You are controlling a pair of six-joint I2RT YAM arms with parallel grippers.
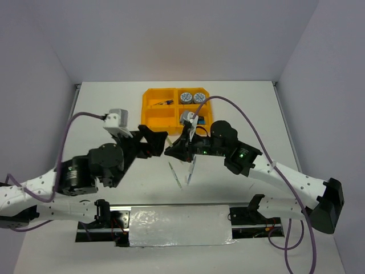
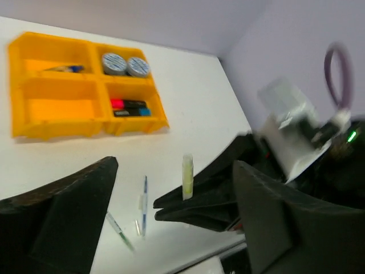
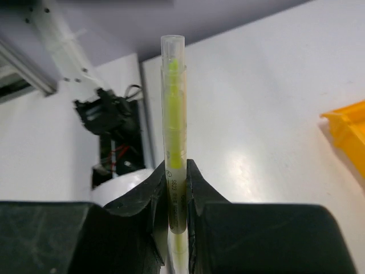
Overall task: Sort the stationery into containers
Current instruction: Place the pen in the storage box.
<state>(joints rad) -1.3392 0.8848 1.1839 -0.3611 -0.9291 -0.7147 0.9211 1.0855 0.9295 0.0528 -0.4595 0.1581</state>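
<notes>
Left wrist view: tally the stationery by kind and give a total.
Tape rolls: 2
Highlighters: 2
Thin pens lying loose: 2
Pen in the right fingers: 1
Small blue-tipped item, kind unclear: 1
Total: 8

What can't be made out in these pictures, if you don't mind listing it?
Top view: the right arm blocks part of the tray's near-right compartment.
Left wrist view: the small item in the far-left compartment is too blurred to identify.
Right wrist view: the pen's lower end is hidden between the right gripper's fingers and cut by the bottom edge.
</notes>
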